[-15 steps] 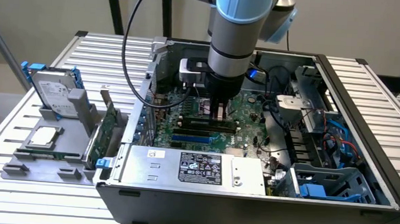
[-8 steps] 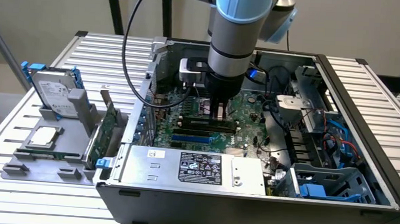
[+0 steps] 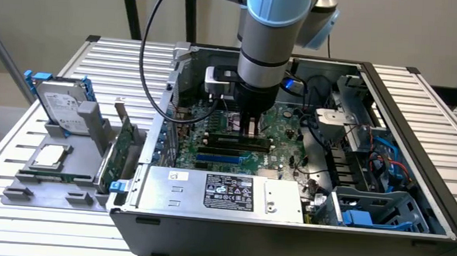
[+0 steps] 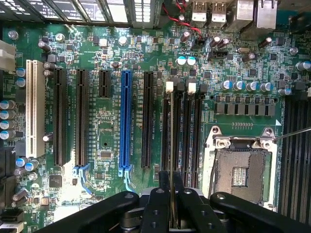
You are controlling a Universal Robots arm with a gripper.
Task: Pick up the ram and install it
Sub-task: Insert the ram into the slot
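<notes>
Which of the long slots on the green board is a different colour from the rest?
The bright blue slot. Most of the others are black, and one at the board's edge is white.

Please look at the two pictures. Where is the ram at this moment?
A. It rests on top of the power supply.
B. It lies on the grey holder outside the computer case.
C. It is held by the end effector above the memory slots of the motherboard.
C: in the wrist view the ram stands edge-on between the fingers of the end effector, over the memory slots on the motherboard.
</notes>
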